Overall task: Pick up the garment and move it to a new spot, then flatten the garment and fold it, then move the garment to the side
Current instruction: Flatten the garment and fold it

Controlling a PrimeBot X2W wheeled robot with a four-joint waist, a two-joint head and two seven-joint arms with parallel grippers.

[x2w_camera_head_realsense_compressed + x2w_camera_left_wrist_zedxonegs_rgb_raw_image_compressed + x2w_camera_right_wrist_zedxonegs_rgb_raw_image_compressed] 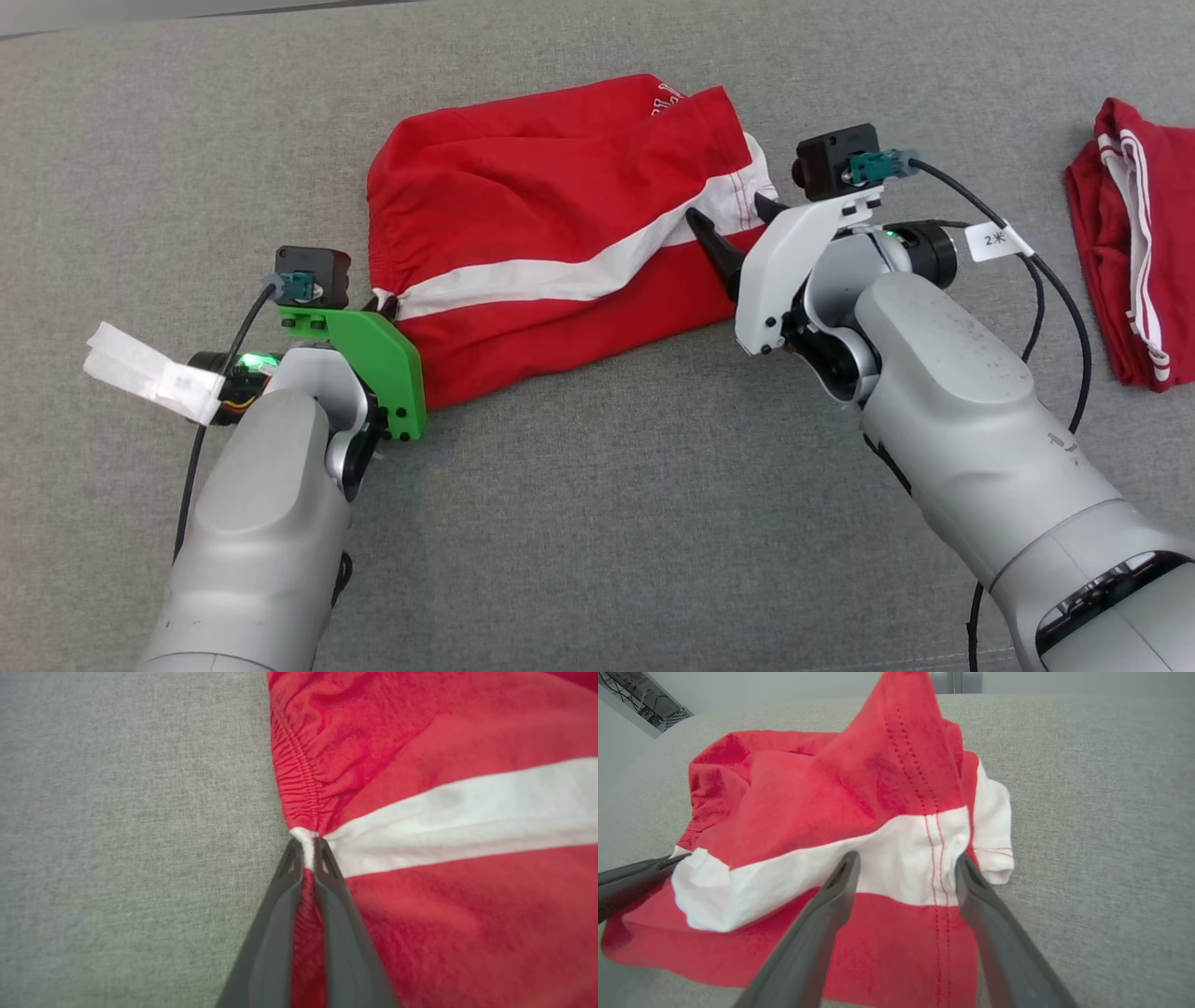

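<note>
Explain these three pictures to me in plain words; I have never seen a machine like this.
A two-armed robot stands at a grey cloth-covered surface. The wide picture comes from a camera on its head; the other two come from cameras on its wrists, looking along each arm's two dark fingers. A pair of red shorts with a white stripe lies spread before it. The left end effector is shut on the shorts' waistband edge. The right end effector is open, its fingers either side of the stripe at the hem. Another red garment lies folded at the right.
</note>
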